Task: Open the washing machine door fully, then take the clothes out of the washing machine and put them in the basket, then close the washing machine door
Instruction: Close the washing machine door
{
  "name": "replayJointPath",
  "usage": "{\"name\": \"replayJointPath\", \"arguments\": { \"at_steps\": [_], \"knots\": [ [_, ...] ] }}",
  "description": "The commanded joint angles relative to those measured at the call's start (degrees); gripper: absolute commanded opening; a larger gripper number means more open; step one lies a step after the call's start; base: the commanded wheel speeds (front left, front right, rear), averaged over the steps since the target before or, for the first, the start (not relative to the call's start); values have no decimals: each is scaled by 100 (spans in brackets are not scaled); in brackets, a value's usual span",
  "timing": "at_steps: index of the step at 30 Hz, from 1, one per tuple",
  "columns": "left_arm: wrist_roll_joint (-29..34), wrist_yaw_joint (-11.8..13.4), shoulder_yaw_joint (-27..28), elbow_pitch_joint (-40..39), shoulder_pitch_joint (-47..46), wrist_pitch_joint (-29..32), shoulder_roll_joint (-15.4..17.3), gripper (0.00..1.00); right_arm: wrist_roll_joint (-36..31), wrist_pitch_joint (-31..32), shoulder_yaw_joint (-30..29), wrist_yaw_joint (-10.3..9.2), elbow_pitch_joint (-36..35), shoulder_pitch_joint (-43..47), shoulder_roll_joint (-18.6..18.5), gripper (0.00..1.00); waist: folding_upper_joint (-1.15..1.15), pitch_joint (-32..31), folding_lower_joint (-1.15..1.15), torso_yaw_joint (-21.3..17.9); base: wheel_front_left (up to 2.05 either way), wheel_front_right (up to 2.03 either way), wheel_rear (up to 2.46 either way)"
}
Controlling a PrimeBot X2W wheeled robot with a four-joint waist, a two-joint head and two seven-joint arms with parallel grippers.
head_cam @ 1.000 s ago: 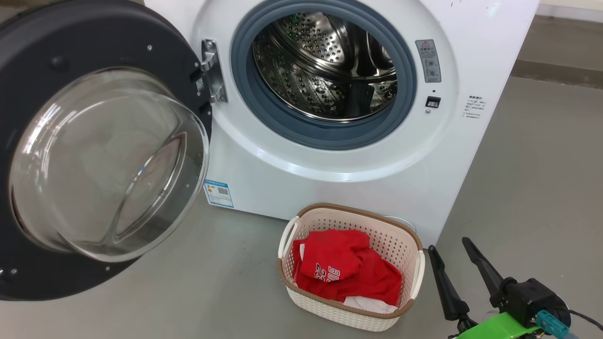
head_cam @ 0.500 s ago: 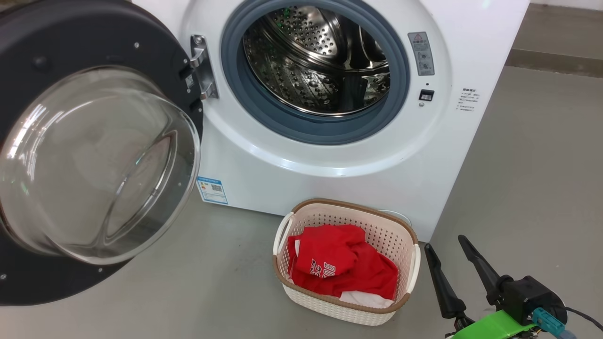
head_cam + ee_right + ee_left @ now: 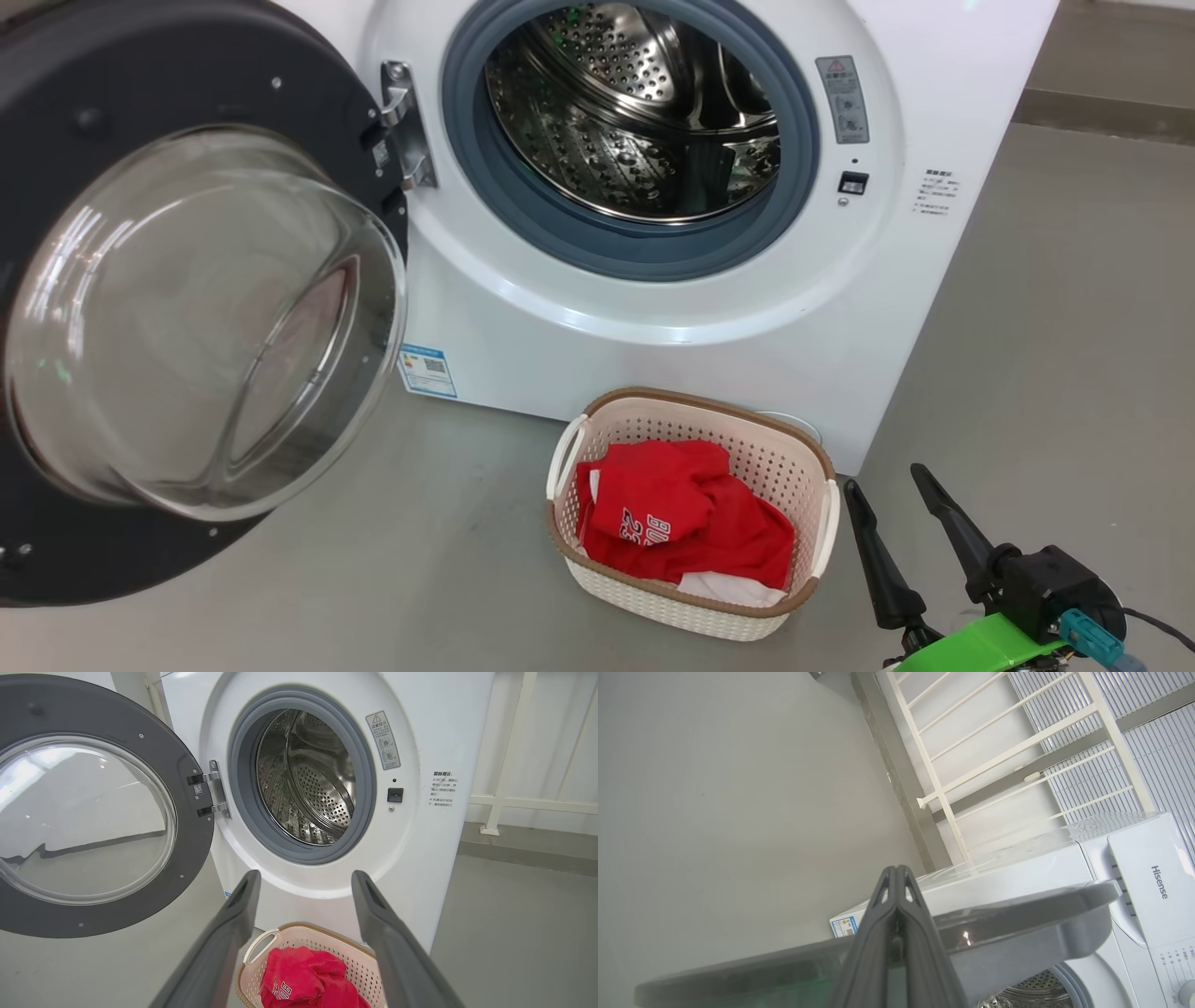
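right, the drum [image 3: 635, 121] of the washing machine [image 3: 672, 327] looks bare, just perforated steel at top centre of the head view. the clothes [image 3: 686, 532], red with white lettering and a strip of white underneath, sit bundled in the basket [image 3: 693, 403] on the floor [image 3: 420, 560], bottom centre, just in front of the machine. so by my reckoning the unloading is done and the closing step is in hand. the washing machine door [image 3: 187, 84] hangs wide open at the left of the frame, glass bowl [image 3: 205, 317] bulging toward us, hinge [image 3: 401, 126] at its right edge. the right tool [image 3: 883, 478] hovers at lower right just beside the basket, fingers spread, nothing between them. the left tool [image 3: 896, 871] shows in its wrist view with fingers pressed together, tips up over the door's grey rim; whether it touches, i cannot tell. next move, i'd say: set that tool against the door's outer face and sweep it round on the hinge toward the opening, firmly enough for the latch [image 3: 852, 182] to catch, clear of the basket.
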Motion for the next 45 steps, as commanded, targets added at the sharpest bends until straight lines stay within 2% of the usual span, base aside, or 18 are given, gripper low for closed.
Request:
{"name": "replayJointPath", "arguments": {
  "at_steps": [1, 11, 16, 23, 28, 35, 40, 45],
  "knots": [
    [-75, -95, -51, -122, 29, 184, 6, 0, 31, -36, 122, 37, -147, -216, -45, 100, 0, -8, 0, 43, 0, 0, 0],
    [-511, -316, 172, -501, 251, 694, -276, 0, 157, -36, 179, 37, -125, -210, -45, 100, 0, -62, 0, 96, 0, 0, 0],
    [-749, -339, 322, -764, 400, 958, -411, 0, 189, -36, 146, 37, -116, -159, -45, 100, 0, -81, 0, 101, 0, 0, 0],
    [-1170, -210, 578, -1594, 756, 1396, -866, 0, 214, -36, 113, 37, -112, -117, -45, 100, 0, -112, 0, 98, 0, 0, 0],
    [-1313, 48, 581, -2587, 1185, 1752, -1342, 0, 236, -36, 115, 37, -123, -103, -45, 100, 0, -133, 0, 109, 0, 0, 0],
    [-1516, 612, 509, -4385, 1861, 2342, -2089, 0, 252, -36, 143, 37, -117, -85, -45, 100, 0, -141, 0, 93, 0, 0, 0],
    [-1542, 928, 307, -5522, 2397, 2590, -2376, 0, 275, -36, 178, 37, -103, -96, -45, 100, 0, -127, 0, 44, 0, 0, 0],
    [-1776, 1216, 37, -6297, 2822, 2697, -2490, 0, 296, -36, 201, 37, -92, -109, -45, 100, 0, -112, 0, -23, 0, 0, 0]
  ]
}}
